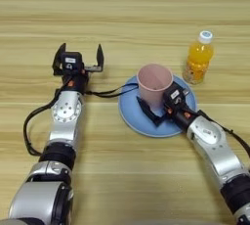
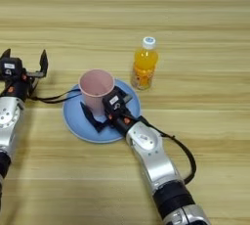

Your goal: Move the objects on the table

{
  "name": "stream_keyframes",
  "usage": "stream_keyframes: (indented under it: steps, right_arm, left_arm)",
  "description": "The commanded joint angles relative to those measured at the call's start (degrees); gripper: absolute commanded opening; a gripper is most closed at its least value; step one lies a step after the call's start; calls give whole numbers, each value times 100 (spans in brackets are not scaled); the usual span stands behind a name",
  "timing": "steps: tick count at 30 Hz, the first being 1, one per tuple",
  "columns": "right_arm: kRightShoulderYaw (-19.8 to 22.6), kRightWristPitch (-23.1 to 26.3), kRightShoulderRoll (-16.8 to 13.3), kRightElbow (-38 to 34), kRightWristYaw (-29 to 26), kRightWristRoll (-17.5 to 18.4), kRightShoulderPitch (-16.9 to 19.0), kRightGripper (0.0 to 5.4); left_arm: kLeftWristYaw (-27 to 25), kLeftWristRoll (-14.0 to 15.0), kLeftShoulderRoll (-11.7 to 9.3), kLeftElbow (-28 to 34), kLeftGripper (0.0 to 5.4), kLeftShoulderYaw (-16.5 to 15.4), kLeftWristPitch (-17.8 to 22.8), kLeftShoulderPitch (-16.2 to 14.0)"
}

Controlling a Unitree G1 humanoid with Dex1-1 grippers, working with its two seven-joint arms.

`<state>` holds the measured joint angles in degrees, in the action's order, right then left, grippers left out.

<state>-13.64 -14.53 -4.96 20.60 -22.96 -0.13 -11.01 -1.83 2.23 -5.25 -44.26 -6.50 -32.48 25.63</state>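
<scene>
Cup: We see the pink cup standing upright on the blue plate, open side up. It sits near the middle of the plate.
Right gripper: Our right gripper is at the cup. Its two black fingers reach around the bottom of the cup, one on each side, spread wide, so it is not grasping the cup. The right arm comes in from the lower right.
Plate: The plate lies flat on the table, in the middle. The cup and the right gripper's fingers are over it.
Bottle: The orange bottle with a white cap stands upright on the table, just behind the plate's right edge. Nothing is touching it.
Left gripper: Our left gripper is over the bare table, to the left of the plate and apart from it. Its two fingers are spread wide and hold nothing.
Cable: A black cable runs from the left arm toward the plate.
</scene>
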Motion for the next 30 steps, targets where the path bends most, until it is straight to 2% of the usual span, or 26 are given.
stream_keyframes:
  steps: [1,6,10,18,23,26,30]
  right_arm:
    - [66,87,-33,-190,-47,44,36,538]
    - [65,204,-137,-516,-129,59,255,538]
    - [90,420,-276,-1047,-223,130,547,538]
    - [124,1479,-707,-2594,-624,650,1357,538]
    - [355,1915,-1027,-3555,-691,921,1779,538]
    - [510,2109,-1159,-4072,-704,1140,1945,538]
    - [756,2152,-1286,-4375,-666,1272,2000,538]
  left_arm:
    - [-13,-21,-8,60,540,9,-10,-18]
    - [3,-33,6,91,540,19,-1,-29]
    - [17,-44,19,114,540,30,8,-35]
    - [56,-58,33,133,540,51,26,-25]
    - [76,-64,33,127,540,57,23,-15]
    - [85,-71,28,121,540,60,25,-12]
    - [128,-101,6,86,540,59,35,6]
